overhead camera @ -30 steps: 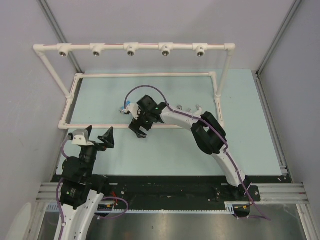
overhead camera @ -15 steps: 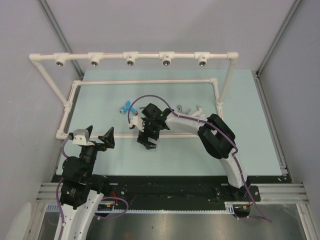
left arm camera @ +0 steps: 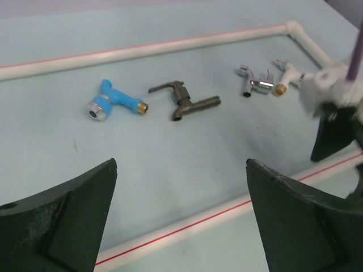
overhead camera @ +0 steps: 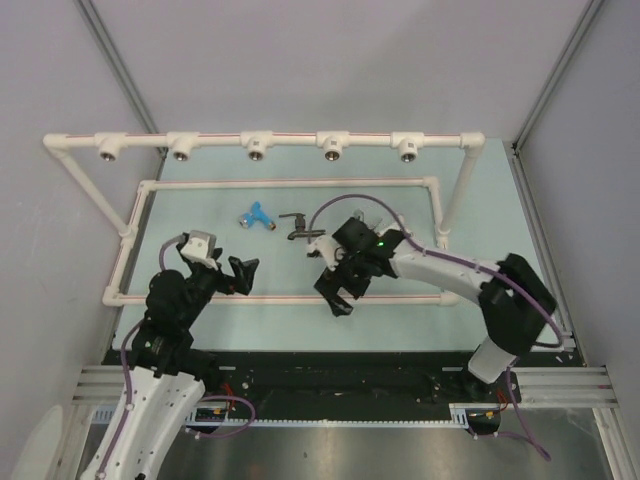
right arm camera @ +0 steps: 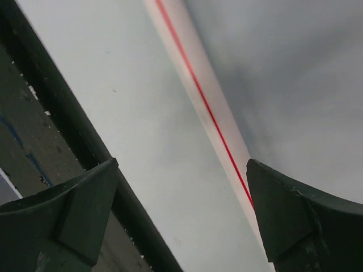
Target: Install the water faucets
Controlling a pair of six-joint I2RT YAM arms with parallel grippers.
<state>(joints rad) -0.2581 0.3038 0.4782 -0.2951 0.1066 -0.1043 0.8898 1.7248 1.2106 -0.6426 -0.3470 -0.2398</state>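
On the counter (left arm camera: 187, 153), inside the pipe frame (left arm camera: 170, 47), a row is formed by the blue faucet (left arm camera: 116, 104), dark faucet (left arm camera: 184, 101), silver faucet (left arm camera: 255, 85) and white faucet (left arm camera: 288, 72). The blue and dark ones are laid lengthwise along the row, threaded ends pointed toward the silver one. The left pincer (left arm camera: 181, 170) and right pincer (right arm camera: 181, 170) are spread wide, with nothing gripped.

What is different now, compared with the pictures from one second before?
The white pipe frame slid toward the arms, and the right hand, over its near rail, drew back with it. The left hand swung right, toward the dark faucet. The blue faucet did not move; both hands stayed open, holding nothing.
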